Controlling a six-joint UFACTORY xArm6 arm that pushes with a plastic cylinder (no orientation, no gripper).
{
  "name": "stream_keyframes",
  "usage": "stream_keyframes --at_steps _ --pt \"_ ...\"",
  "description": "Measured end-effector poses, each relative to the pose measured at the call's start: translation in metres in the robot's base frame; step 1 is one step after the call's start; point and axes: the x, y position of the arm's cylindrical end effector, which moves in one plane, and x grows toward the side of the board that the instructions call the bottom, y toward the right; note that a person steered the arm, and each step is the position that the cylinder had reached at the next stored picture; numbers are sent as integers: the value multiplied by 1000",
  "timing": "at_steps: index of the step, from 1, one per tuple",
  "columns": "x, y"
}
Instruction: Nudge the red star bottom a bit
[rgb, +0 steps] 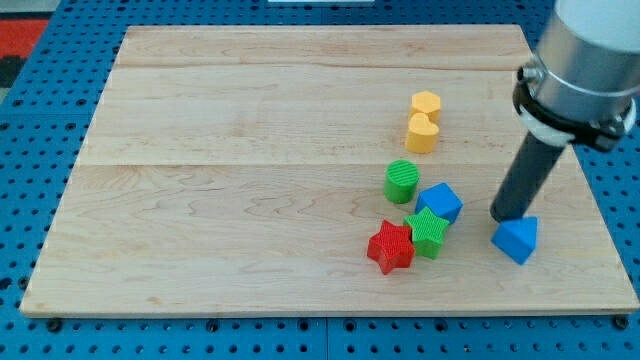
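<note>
One red star sat low on the wooden board, right of the middle and near the view's bottom edge. It touched a green star on its right. A blue cube and a green cylinder stood just above them. Two yellow blocks sat higher up, touching each other.

My tip was well off to the view's right of the red star, touching the top of a blue triangle block. I had no pincer at all, only a rod, so nothing could be held.

The red star looked small, hard and light, and I thought it would slide easily on the smooth wood. I judged the best spot to push was its top side, in the middle, so it would go down without spinning. The green star was so close that it might get bumped too.
</note>
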Motion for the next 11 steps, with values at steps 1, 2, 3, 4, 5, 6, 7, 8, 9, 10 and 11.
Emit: stream_keyframes --at_steps 1,2,3,4,5,6,7,8,9,10,11 --pt "-69 -64" --pt "-100 -134" --pt "-64 -139" --pt "-30 -79" --pt "-30 -125" --pt "-29 -221" --pt "25 -222" --pt "54 -160" --pt "54 -111" --pt "54 -82" --pt "87 -148"
